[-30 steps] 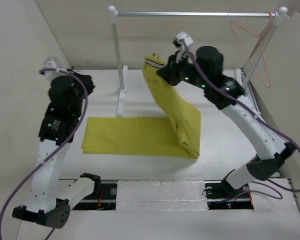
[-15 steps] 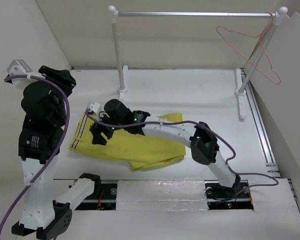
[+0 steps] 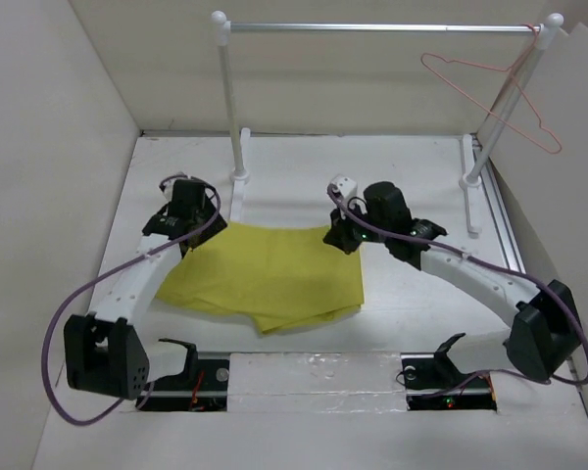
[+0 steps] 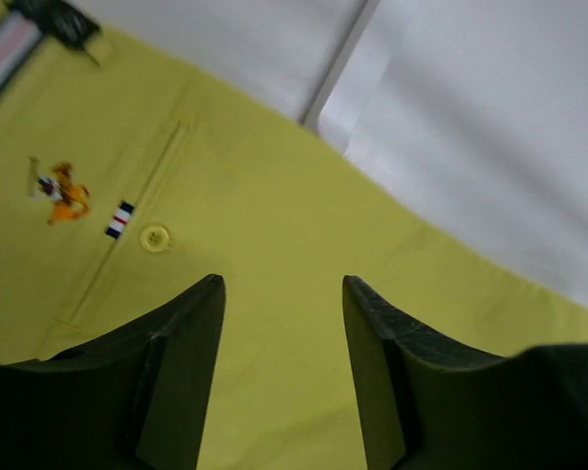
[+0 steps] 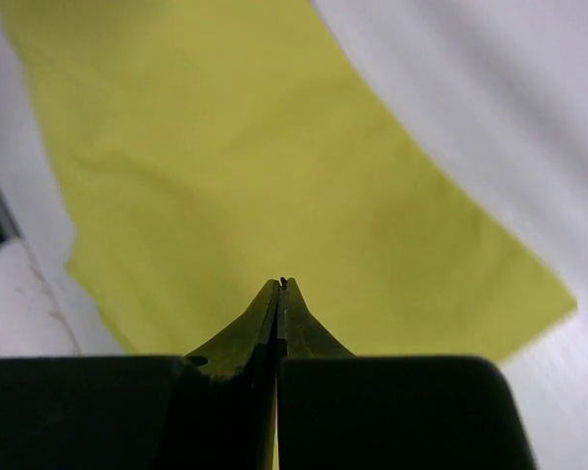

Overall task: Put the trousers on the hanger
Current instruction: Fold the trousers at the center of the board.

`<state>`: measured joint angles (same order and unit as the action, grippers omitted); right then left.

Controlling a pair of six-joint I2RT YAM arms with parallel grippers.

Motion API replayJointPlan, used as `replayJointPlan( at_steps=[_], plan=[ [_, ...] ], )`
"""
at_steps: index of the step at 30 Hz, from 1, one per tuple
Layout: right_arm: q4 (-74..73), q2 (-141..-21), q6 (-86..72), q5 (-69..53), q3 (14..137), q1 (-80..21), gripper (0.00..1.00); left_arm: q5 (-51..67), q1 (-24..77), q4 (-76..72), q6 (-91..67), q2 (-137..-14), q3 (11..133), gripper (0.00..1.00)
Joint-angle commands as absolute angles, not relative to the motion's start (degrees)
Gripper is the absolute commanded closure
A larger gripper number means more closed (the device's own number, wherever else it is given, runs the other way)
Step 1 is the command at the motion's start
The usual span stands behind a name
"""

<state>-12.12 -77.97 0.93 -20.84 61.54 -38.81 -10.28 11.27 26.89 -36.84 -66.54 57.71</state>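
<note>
The yellow trousers (image 3: 265, 279) lie folded flat on the table between the two arms. My left gripper (image 3: 189, 238) hangs over their far left corner. In the left wrist view it (image 4: 282, 286) is open above the cloth (image 4: 274, 186), near a buttoned back pocket (image 4: 155, 237), with nothing between its fingers. My right gripper (image 3: 339, 238) is at the far right corner. The right wrist view shows it (image 5: 281, 285) shut, low over the yellow cloth (image 5: 225, 147), with no fold visibly pinched. The pale pink hanger (image 3: 490, 110) hangs from the rail's right end.
A white-posted stand with a silver rail (image 3: 372, 27) spans the back; its left post (image 3: 230, 108) and foot (image 3: 238, 191) stand just beyond the trousers, its right post (image 3: 495, 113) near the right wall. Beige walls close in both sides.
A second ago my right gripper held the trousers up by the waistband; now they lie flat and folded. Both arms have come down to their far corners, and the right gripper has shut.
</note>
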Motion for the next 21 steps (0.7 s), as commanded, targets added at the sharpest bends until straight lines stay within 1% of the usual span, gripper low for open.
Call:
replayJointPlan(
  at_steps=[1,4,6,8,10,12,14,16,19,21],
  plan=[
    [-11.1,-78.1,2.5,-20.9,51.6,-33.7,1.0,-2.4,11.7,20.5,-41.2,-68.7,52.7,0.54],
    [-12.2,-80.7,3.7,-22.6,47.6,-30.8,1.0,-5.2,7.4,18.1,-43.7,-70.9,47.2,0.55],
    [-12.0,-79.5,3.0,-20.3,45.5,-30.8,1.0,-3.6,3.5,16.4,-44.3,-72.2,43.6,0.55],
    [-8.8,-77.5,0.7,-18.2,39.9,-30.8,1.0,-1.0,1.3,14.3,-45.2,-73.1,40.1,0.55],
    [-4.8,-76.8,0.1,-19.4,34.6,-28.2,1.0,1.8,-0.8,12.8,-45.5,-74.6,38.2,0.56],
    [-3.8,-77.7,-1.7,-21.1,33.0,-27.1,1.0,2.3,-0.8,12.3,-45.8,-75.9,37.7,0.56],
    [-7.4,-78.5,-0.7,-21.4,35.1,-27.1,1.0,2.0,-0.8,13.8,-45.4,-75.9,39.7,0.56],
    [-12.2,-75.5,2.1,-20.1,38.2,-27.1,1.0,1.6,-0.8,14.8,-44.1,-73.7,41.7,0.57],
    [-15.5,-72.9,3.7,-19.0,45.9,-28.4,1.0,-1.6,2.5,16.1,-42.7,-68.3,47.0,0.58],
    [-14.3,-74.5,4.0,-19.4,50.3,-28.4,1.0,-3.2,6.9,15.7,-41.7,-65.6,50.2,0.6]
  ],
)
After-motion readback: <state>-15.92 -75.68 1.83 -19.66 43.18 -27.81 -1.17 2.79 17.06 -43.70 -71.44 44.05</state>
